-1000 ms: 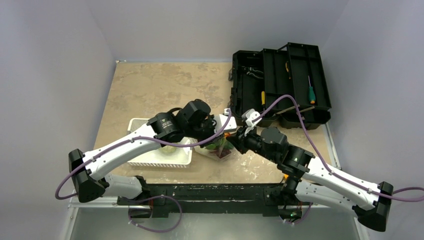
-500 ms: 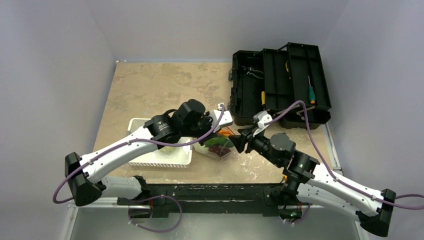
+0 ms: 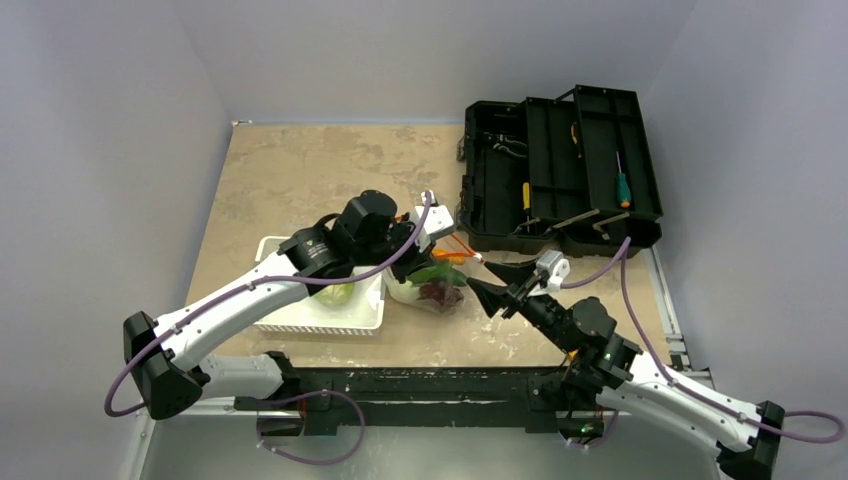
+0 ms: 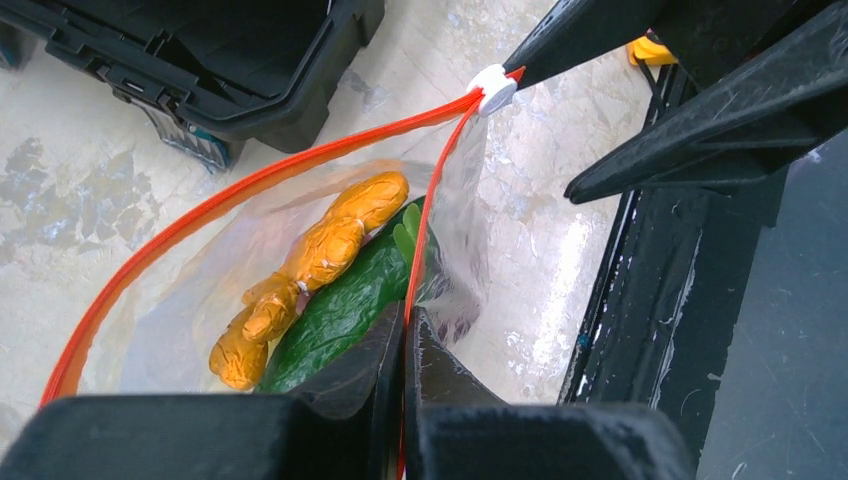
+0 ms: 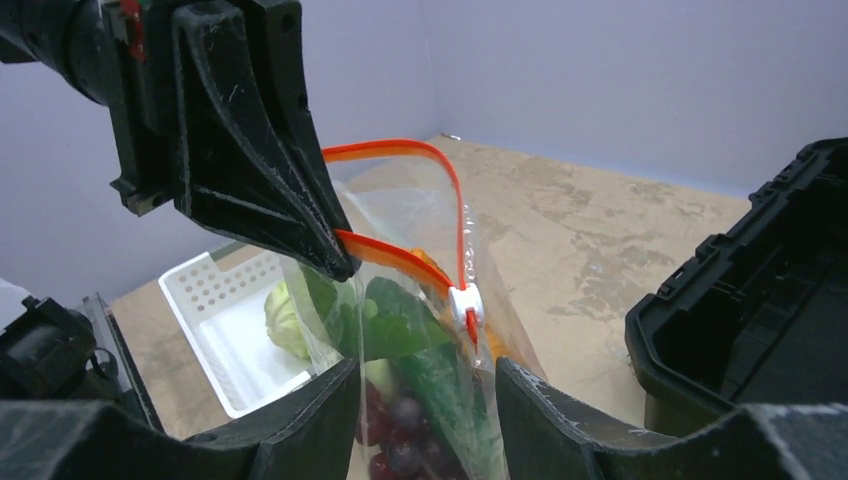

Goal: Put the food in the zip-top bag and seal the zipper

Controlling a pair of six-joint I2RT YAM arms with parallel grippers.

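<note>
Glossy, crinkly clear-plastic zip-top bag (image 4: pixel 458 235)

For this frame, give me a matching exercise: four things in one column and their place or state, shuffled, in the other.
Things:
1. left gripper
2. right gripper
3. cabbage
4. grapes

Places or states:
A. in the white basket
B. open
C. inside the zip-top bag
D. shut on the zipper

Pairs: 1-D, 2-B, 3-A, 4-C

The zip-top bag (image 3: pixel 432 290) is set on the table (image 3: pixel 300 170) between the basket (image 3: pixel 290 312), at its left, and the toolbox (image 3: pixel 555 165), behind at its right; 1 cabbage (image 5: pixel 285 320) is contained in the basket.
</note>
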